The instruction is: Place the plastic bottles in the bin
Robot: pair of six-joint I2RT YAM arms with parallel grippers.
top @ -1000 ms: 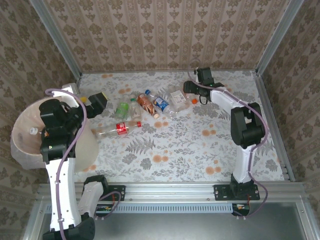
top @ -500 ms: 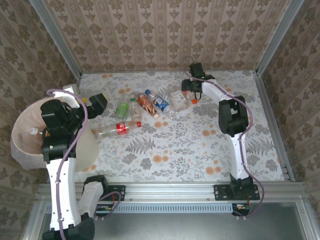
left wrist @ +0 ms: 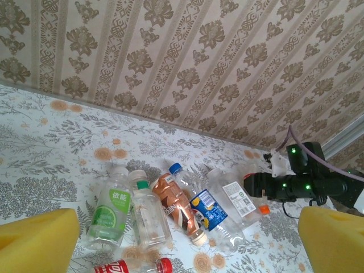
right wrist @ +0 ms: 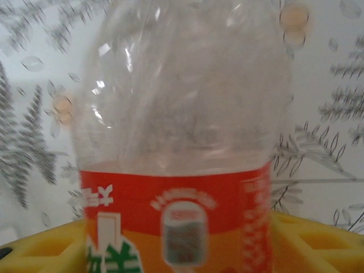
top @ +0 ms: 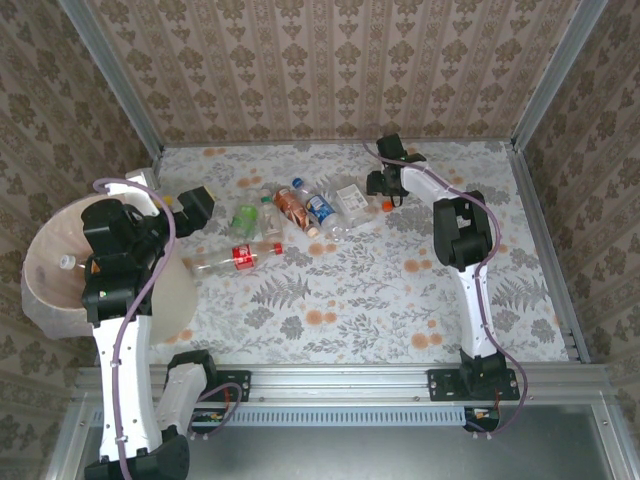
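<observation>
Several plastic bottles lie in a cluster mid-table: a green-label one (top: 243,220), a clear one (top: 268,215), a copper one (top: 290,208), a blue-label one (top: 322,208) and a red-label one (top: 235,257). The bottle with an orange cap (top: 352,197) lies at the cluster's right end. My right gripper (top: 384,186) is closing on it, and its red and orange label (right wrist: 176,222) sits between the yellow pads (right wrist: 40,250). My left gripper (top: 195,205) hangs open beside the bin (top: 40,300), with yellow pads (left wrist: 37,239) wide apart. One small bottle (top: 65,262) lies in the bin.
The patterned wall stands just behind the cluster, and metal frame rails (top: 545,250) run along the table's right side. The bin overhangs the table's left edge. The floral tabletop (top: 380,290) in front of the bottles has free room.
My right gripper has swung left and down to the orange-capped bottle and its jaws are closing on it. The left arm has not moved.
</observation>
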